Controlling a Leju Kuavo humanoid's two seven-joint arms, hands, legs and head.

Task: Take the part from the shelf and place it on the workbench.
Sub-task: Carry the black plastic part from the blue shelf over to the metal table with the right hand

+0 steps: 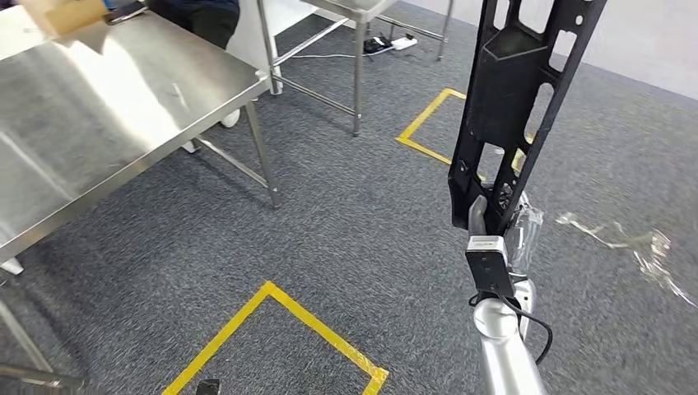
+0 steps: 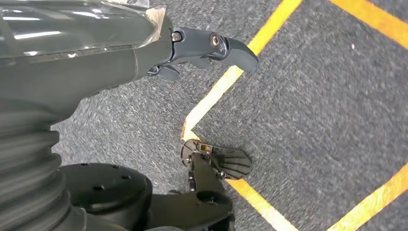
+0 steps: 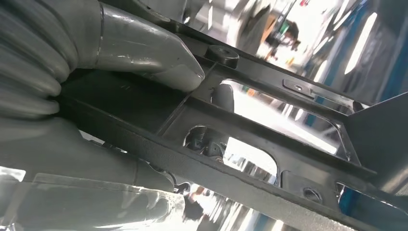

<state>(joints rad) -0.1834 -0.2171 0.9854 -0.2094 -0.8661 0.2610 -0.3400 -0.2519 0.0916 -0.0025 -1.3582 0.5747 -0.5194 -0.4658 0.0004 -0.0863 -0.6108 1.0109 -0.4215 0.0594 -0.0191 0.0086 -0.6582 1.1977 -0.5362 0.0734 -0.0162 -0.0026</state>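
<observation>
One part [image 1: 514,90] is in play, a long black frame with cut-out windows, and my right hand [image 1: 486,216] grips it near its lower end, so it stands almost upright at about 2 o'clock in the head view. The right wrist view shows the thumb [image 3: 149,53] pressed on a flat rib of the part [image 3: 269,139], with a finger showing through a window behind it. I judge it a stiff moulded piece, fairly light for its length but top-heavy when held this low, so it will want to swing and twist in the grip. The matt ribs give good purchase; a hold nearer the middle would be steadier.

My left hand [image 2: 192,53] hangs over the floor with fingers open and nothing in them.

At 10 o'clock stands the counter [image 1: 123,107], steel, with its near edge running diagonally and a leg at the corner. Between me and it lies open carpet marked with yellow tape [image 1: 284,317]. A person [image 1: 202,16] stands at the counter's far side, and a box [image 1: 62,16] sits at its far corner. I would lift the part's tall end well above the edge.
</observation>
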